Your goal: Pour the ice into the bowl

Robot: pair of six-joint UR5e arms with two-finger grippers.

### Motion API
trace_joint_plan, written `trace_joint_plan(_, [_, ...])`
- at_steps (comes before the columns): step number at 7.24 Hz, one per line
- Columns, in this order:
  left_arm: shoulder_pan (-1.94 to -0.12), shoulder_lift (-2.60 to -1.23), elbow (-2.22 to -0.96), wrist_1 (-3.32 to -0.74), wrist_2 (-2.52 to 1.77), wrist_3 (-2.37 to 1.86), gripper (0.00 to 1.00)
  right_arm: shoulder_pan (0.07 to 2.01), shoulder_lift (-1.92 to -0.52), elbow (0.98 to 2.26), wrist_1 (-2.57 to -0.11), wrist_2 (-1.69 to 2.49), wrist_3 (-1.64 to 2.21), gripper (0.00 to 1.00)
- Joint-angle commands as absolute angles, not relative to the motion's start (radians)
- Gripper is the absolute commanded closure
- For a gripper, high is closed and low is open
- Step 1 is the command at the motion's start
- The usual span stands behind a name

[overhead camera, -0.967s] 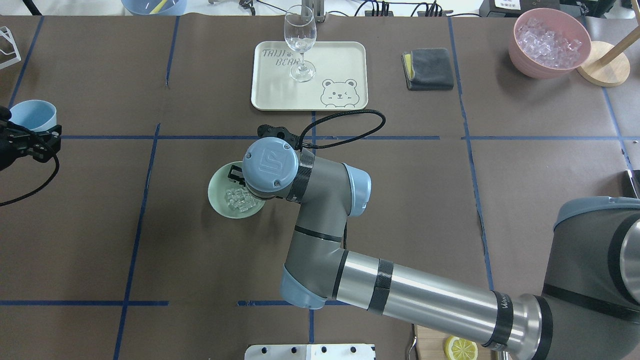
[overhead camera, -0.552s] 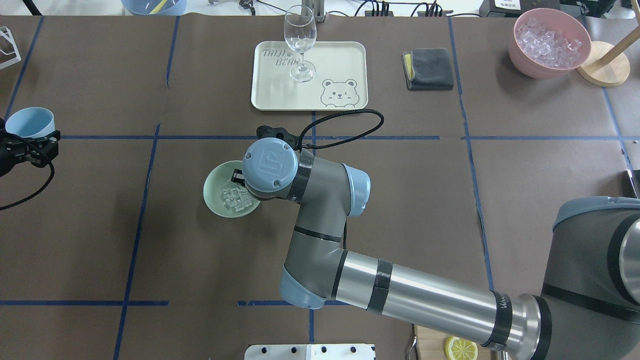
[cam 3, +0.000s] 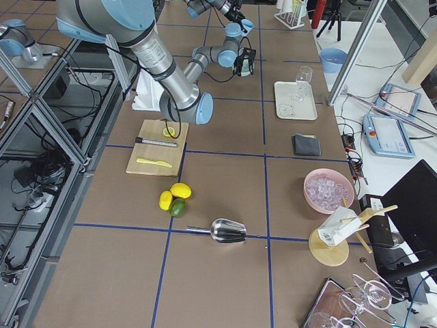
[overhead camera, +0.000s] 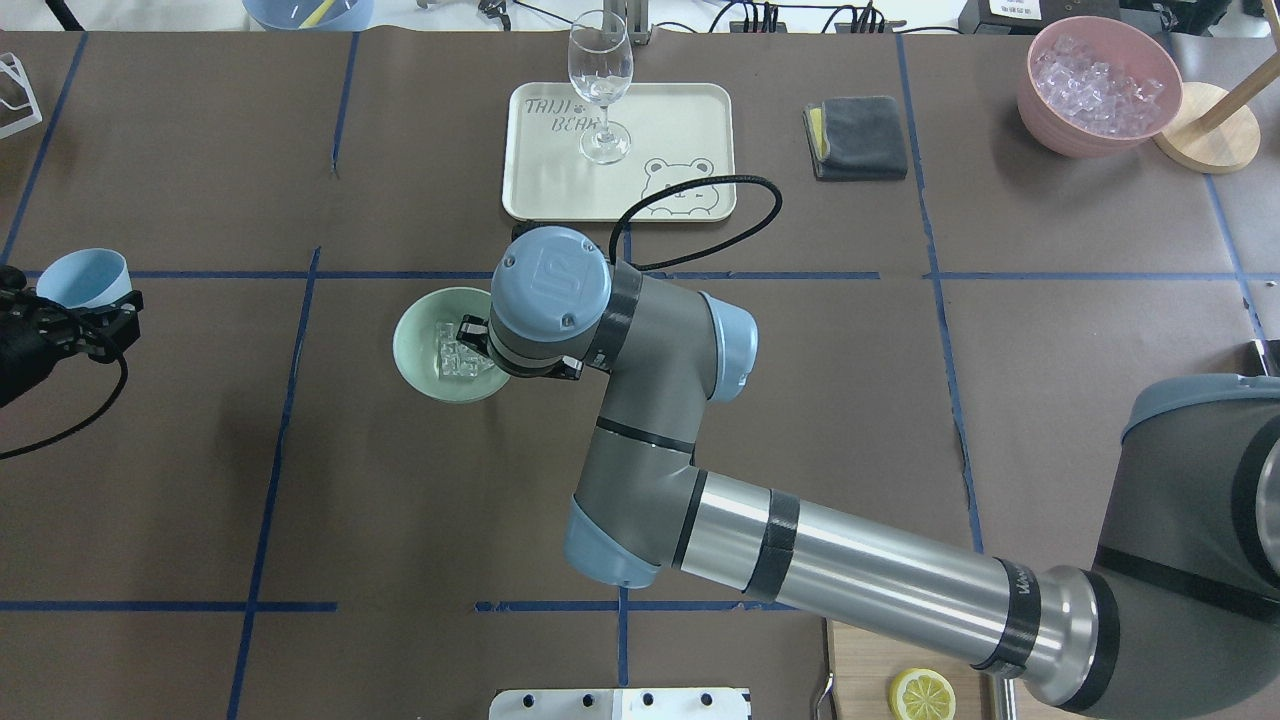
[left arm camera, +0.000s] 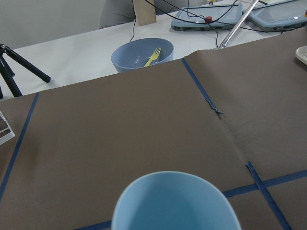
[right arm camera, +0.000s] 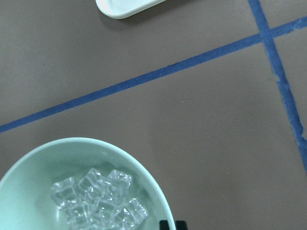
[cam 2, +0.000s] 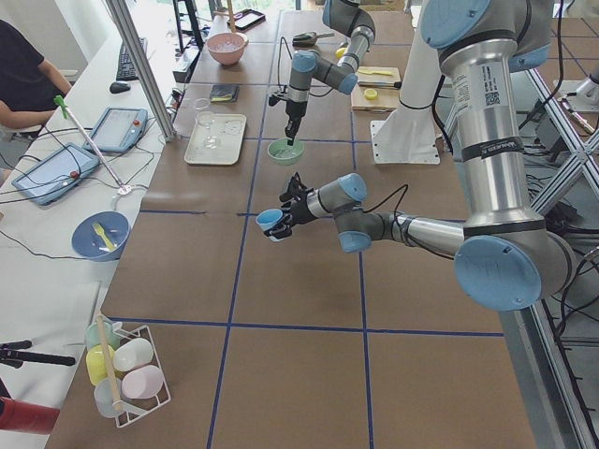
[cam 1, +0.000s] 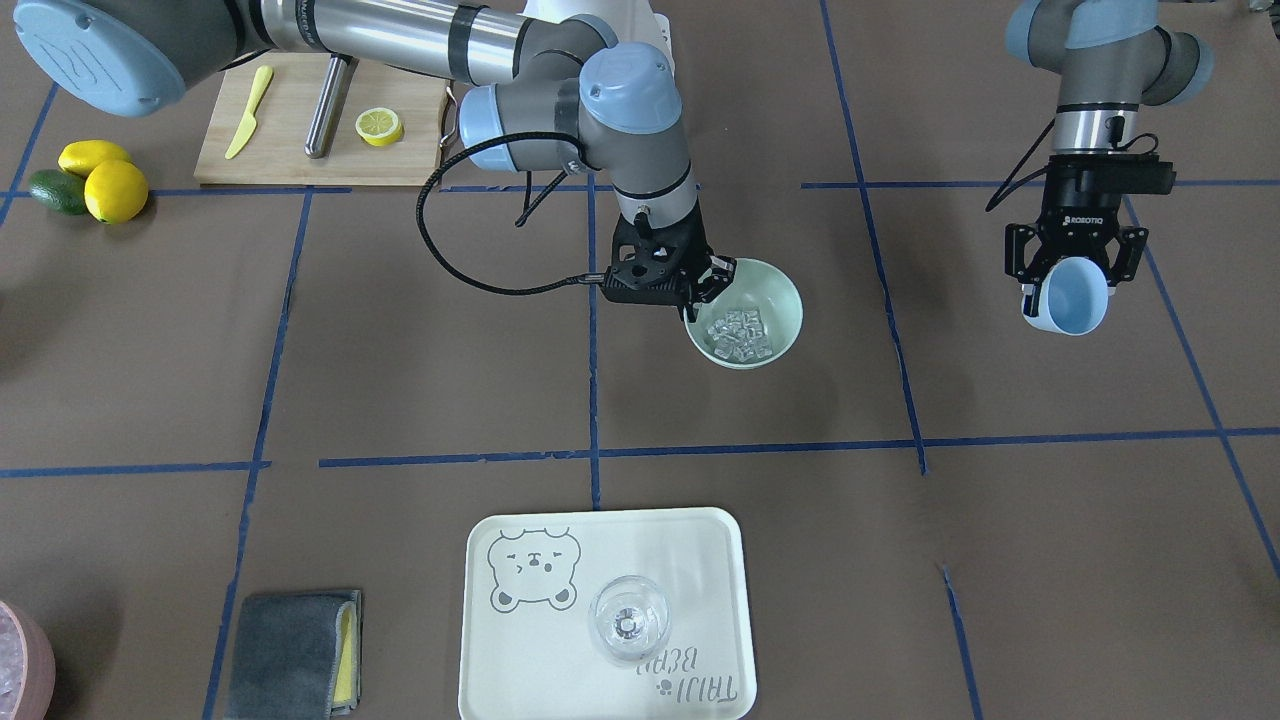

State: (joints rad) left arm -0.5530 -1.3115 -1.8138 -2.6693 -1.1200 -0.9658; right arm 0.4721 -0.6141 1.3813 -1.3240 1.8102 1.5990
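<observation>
The pale mint-green bowl (overhead camera: pixel 418 338) sits left of the table's middle, with the clear ice cubes (overhead camera: pixel 457 352) in it. It also shows in the front view (cam 1: pixel 775 292) with the ice (cam 1: pixel 738 333), and in the right wrist view (right arm camera: pixel 146 175) with the ice (right arm camera: pixel 98 199). My right gripper (cam 1: pixel 708 288) is shut on the bowl's rim on the right side. My left gripper (cam 1: pixel 1072 285) is shut on an empty light blue cup (cam 1: pixel 1070 305), held above the table far left (overhead camera: pixel 85 278). The cup fills the bottom of the left wrist view (left arm camera: pixel 175 201).
A cream tray (overhead camera: pixel 680 120) with a wine glass (overhead camera: pixel 600 85) lies beyond the bowl. A grey cloth (overhead camera: pixel 855 137) and a pink container of whitish ice (overhead camera: pixel 1100 85) are at the far right. A cutting board with a lemon half (cam 1: pixel 380 125) is near the robot.
My right gripper has lifted the bowl with the ice slightly, and its wrist has turned. My left gripper with the cup has shifted slightly back toward the robot.
</observation>
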Motion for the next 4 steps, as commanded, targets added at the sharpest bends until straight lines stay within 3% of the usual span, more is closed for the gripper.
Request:
trace_joint_plan(1, [-0.431,-1.299,-1.722,-2.766,-0.929,-1.09,1.0,0.526,-0.772,1.644,-1.452,1.833,1.577,1.0])
trace_joint_plan(2, [-0.423,-1.298,-1.694,-2.827,-0.876,-1.101,1.0,0.547,-0.866,1.745,-1.475,1.833,1.531,1.0])
trace_joint_plan(4, [-0.396,-1.296,-1.622,-2.877,-0.785,-1.17,1.0,0.601,-0.913,1.842,-1.593,1.857,1.418,1.0])
